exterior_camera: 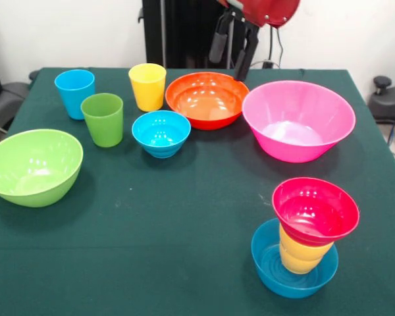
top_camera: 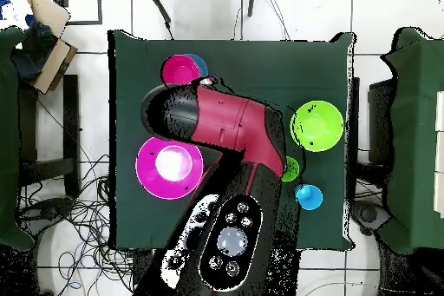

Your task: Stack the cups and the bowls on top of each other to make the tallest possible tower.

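We see the gripper (exterior_camera: 232, 54) at the far edge of the desk (exterior_camera: 184, 224) in the front view, hanging over the back rim of the wide orange bowl (exterior_camera: 207, 99). Its two black fingers (exterior_camera: 218, 39) stand fully open, and they hold nothing.

The large pink bowl (exterior_camera: 298, 120) stands just beside the orange one, toward the far right corner. The yellow cup (exterior_camera: 147, 86) stands on the other side of the orange bowl, and the light blue cup (exterior_camera: 74, 93) is near the far left corner. The green cup (exterior_camera: 103, 119) stands just in front of the light blue cup. One small blue bowl (exterior_camera: 160, 133) sits in front of the yellow cup and close to the orange bowl. The large lime green bowl (exterior_camera: 33, 166) is at the left edge.

Near the front right corner stands the tower (exterior_camera: 304, 245): a second small blue bowl (exterior_camera: 270, 266) at the bottom, the squat yellow-orange cup (exterior_camera: 300, 255) inside it, and the small red bowl (exterior_camera: 315, 210) on top, leaning slightly to the right.

In the overhead view the red arm (top_camera: 227, 128) covers the middle of the desk and hides the gripper. There we see the pink bowl, the lime green bowl, the red bowl and two cups.
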You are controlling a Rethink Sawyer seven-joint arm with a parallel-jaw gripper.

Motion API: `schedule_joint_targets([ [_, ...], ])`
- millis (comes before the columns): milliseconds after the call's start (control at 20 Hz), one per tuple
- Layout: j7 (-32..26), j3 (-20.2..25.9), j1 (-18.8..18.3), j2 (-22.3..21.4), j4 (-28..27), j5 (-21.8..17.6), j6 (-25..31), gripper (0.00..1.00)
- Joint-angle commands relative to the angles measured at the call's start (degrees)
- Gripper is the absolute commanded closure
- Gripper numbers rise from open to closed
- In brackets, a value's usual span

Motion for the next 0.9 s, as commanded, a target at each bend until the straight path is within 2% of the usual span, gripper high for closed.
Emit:
schedule_joint_targets([
  [50, -4.97, 10.16, -2.26, 0.53, 9.39, -2.57, -3.08, 0.0],
  [550, -7.82, 15.29, -7.51, -2.74, 19.75, -6.91, -14.03, 0.0],
  [900, -6.64, 16.79, -10.33, -1.57, 21.1, -10.36, -18.22, 0.0],
])
